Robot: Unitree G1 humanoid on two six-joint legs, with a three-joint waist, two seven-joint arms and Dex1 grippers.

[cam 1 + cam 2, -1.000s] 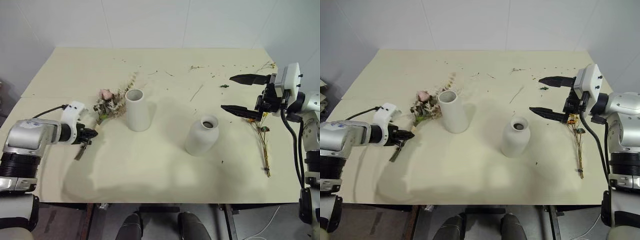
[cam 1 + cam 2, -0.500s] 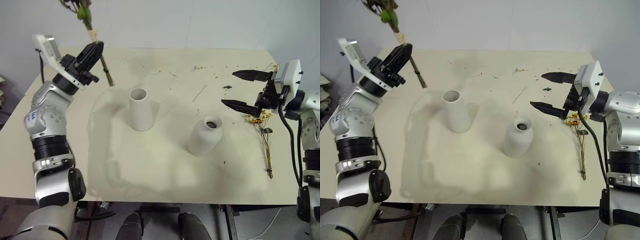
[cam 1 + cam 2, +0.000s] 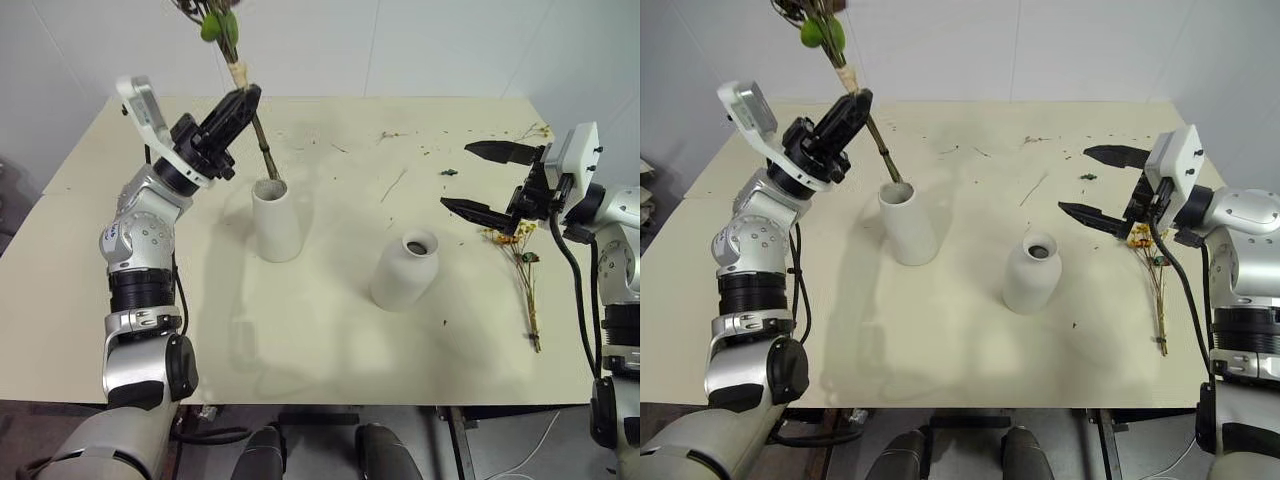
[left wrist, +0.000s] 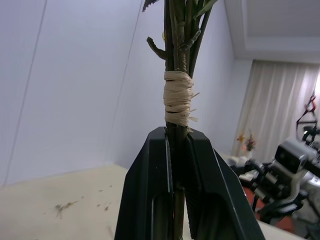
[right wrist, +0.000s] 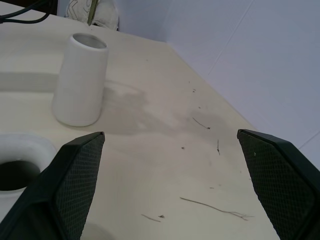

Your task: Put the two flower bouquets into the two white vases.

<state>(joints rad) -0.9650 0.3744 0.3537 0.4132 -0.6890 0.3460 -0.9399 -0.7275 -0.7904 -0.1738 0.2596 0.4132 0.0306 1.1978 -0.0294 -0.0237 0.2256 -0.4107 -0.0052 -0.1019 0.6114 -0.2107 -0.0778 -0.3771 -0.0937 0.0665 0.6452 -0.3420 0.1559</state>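
Having lifted large bunch of green-leaved, raffia-bound dark stems (image 3: 243, 75) off cream tabletop (image 3: 320, 330) since a second ago; now holding it upright, tilted, over plain white matte cylinder vase (image 3: 276, 220). Clamping left gripper (image 3: 243, 104) tight on stems just below raffia wrap (image 4: 178, 97); stem ends reaching down to vase mouth, impossible to tell whether inside rim. Flower heads running out past frame top. Keeping right gripper (image 3: 487, 179) spread wide, holding nothing, hovering level over right side of tabletop, unchanged in place. Lying flat beneath and beside it: small thin-stemmed bunch of yellow-orange flowers (image 3: 525, 280), stems pointing toward near edge. Standing between cylinder and small bunch: rounded white bottle vase with narrow neck (image 3: 404, 270), upright. Littering far half of tabletop: loose twigs and crumbs (image 3: 392, 185).
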